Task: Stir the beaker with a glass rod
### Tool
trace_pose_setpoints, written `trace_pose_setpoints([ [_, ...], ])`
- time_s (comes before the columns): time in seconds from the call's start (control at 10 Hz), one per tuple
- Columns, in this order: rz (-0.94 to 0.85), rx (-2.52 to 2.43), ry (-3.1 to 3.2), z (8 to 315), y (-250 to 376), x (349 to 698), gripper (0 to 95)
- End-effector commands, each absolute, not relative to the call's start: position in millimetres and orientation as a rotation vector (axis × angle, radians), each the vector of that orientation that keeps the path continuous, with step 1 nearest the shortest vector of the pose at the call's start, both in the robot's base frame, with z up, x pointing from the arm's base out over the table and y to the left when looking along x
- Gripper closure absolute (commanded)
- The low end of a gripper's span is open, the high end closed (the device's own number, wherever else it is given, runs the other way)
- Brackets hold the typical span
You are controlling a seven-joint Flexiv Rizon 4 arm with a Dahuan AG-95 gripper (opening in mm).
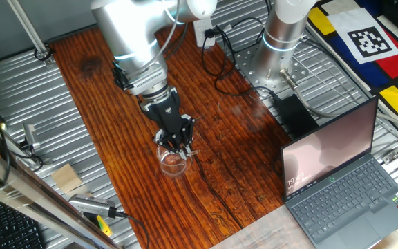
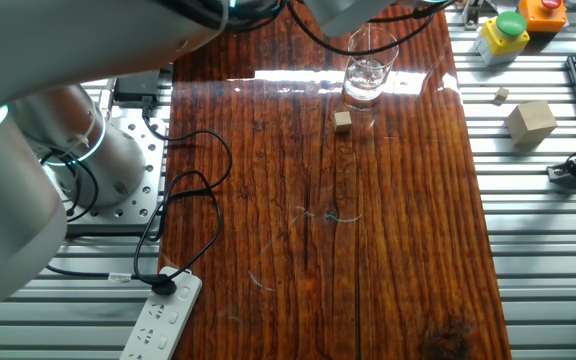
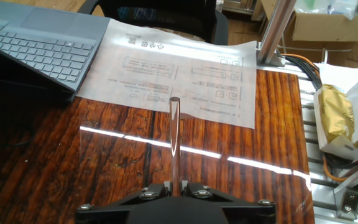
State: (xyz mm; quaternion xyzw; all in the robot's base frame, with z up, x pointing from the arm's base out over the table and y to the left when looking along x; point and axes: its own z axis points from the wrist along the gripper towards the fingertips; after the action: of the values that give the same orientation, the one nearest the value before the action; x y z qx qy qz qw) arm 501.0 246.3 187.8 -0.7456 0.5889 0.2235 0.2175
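The beaker (image 1: pixel 173 163) is a small clear glass standing on the dark wood table (image 1: pixel 240 124); it also shows in the other fixed view (image 2: pixel 368 72). My gripper (image 1: pixel 176 143) hangs tilted over the beaker, fingertips well above its rim. In the hand view the gripper (image 3: pixel 175 185) is shut on the glass rod (image 3: pixel 174 140), which sticks straight out from between the jaws. A small tan cube (image 2: pixel 343 121) lies on the table right beside the beaker. I cannot make out the beaker in the hand view.
An open laptop (image 1: pixel 344 183) sits at the table's corner, beside a paper sheet (image 3: pixel 179 74). A black cable (image 1: pixel 216 190) runs across the wood. A larger tan block (image 2: pixel 530 120) lies on the metal bench. A power strip (image 2: pixel 163 320) lies by the arm's base (image 1: pixel 282 34).
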Motion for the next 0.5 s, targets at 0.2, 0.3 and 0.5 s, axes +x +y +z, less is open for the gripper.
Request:
trace_pose_setpoints([
  [0.2, 0.599, -2.092, 1.639, 187.6, 245.1, 500.7, 95.0],
  [0.3, 0.590, -2.099, 1.645, 187.6, 245.1, 500.7, 95.0],
  [0.5, 0.579, -2.109, 1.655, 187.4, 245.3, 500.8, 95.0],
])
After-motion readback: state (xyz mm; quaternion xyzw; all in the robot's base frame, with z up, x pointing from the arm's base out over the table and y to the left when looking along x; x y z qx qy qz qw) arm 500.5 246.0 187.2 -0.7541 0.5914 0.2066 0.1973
